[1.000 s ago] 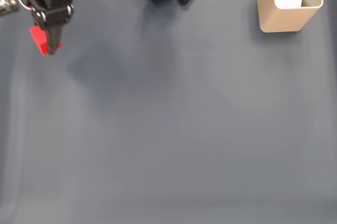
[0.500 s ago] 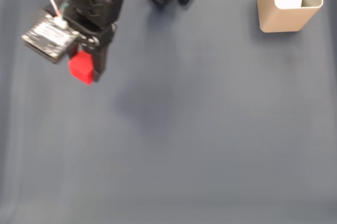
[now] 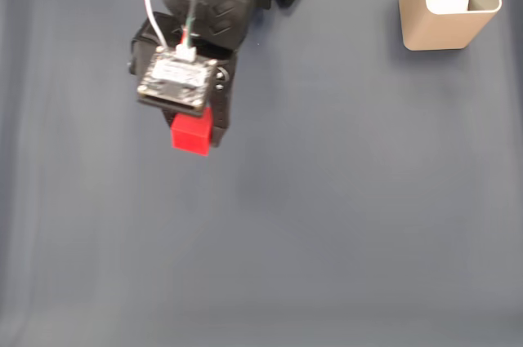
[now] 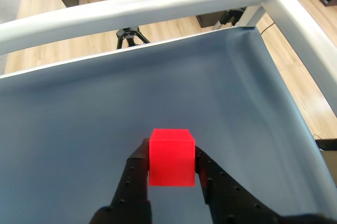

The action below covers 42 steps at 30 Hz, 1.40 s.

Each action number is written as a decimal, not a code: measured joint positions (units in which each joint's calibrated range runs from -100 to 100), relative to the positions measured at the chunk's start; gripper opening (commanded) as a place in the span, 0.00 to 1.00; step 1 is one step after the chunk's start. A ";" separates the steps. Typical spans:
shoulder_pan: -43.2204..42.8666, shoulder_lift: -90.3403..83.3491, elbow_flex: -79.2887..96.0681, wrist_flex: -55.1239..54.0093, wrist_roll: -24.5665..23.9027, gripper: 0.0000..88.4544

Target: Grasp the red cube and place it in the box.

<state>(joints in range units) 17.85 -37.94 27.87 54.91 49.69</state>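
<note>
Your claw (image 4: 172, 168) is clamped on the red cube (image 4: 171, 156); in the wrist view one black finger (image 4: 138, 174) presses each side face and the cube sits lifted clear of the dark blue table (image 4: 79, 124); in the fixed view the red cube (image 3: 192, 133) hangs under the arm's circuit board (image 3: 177, 80), upper left of centre; the box (image 3: 448, 4) stands upright at the top right corner, well apart, with something white inside
</note>
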 measured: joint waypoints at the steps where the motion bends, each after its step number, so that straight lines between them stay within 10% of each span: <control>1: -0.83 -0.09 -0.36 0.00 0.10 0.00; 42: -40.81 -11.95 -1.37 6.58 2.10 0.00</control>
<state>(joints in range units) -22.96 -49.89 26.50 61.49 51.79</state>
